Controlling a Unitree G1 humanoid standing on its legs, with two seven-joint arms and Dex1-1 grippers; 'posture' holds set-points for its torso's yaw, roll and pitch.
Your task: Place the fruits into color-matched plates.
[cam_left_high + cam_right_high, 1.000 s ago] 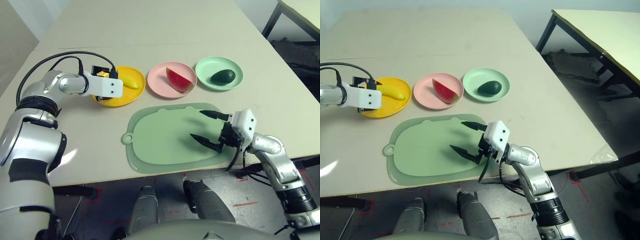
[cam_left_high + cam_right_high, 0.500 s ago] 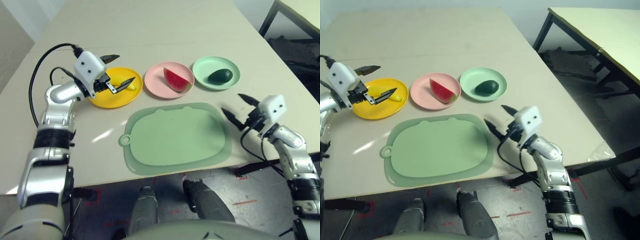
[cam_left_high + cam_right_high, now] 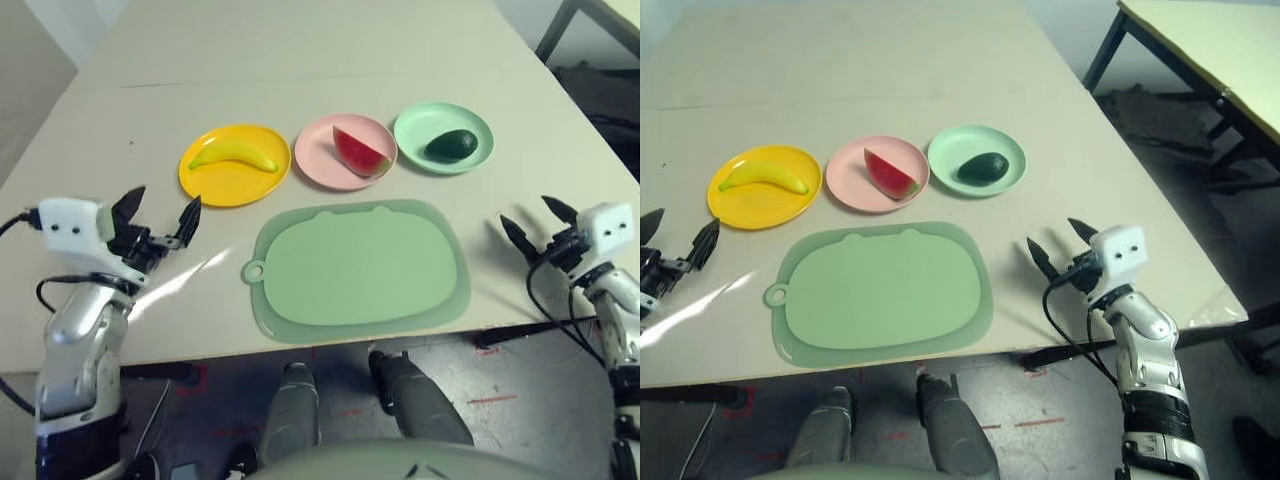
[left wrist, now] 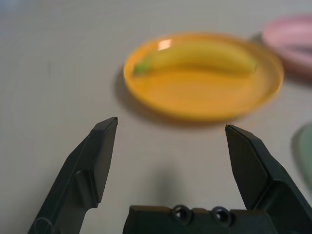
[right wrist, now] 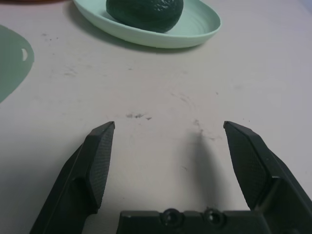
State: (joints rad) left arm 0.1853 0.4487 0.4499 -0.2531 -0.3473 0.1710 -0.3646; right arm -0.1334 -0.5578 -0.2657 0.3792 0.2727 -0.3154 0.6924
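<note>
The yellow banana (image 3: 234, 154) lies in the yellow-orange plate (image 3: 213, 185). In the pale pink plate (image 3: 318, 170) rests the red watermelon wedge (image 3: 359, 152). The dark green avocado (image 3: 451, 145) sits in the mint green plate (image 3: 472, 121). My left gripper (image 3: 160, 213) hovers open and empty over bare table at the near left, short of the yellow plate (image 4: 204, 95). At the near right my right gripper (image 3: 537, 219) is open and empty, pointing toward the avocado (image 5: 145, 13) in its green plate (image 5: 197, 30).
A large pale green cutting mat (image 3: 360, 270) with a handle hole lies in the near middle of the table, between the two grippers. The table's front edge runs just below it. A second table (image 3: 1210, 50) stands at the far right.
Both arms have drawn back toward the table's near corners: the left gripper has left the yellow plate, and the right has moved further right, off the mat. The camera shifted slightly.
</note>
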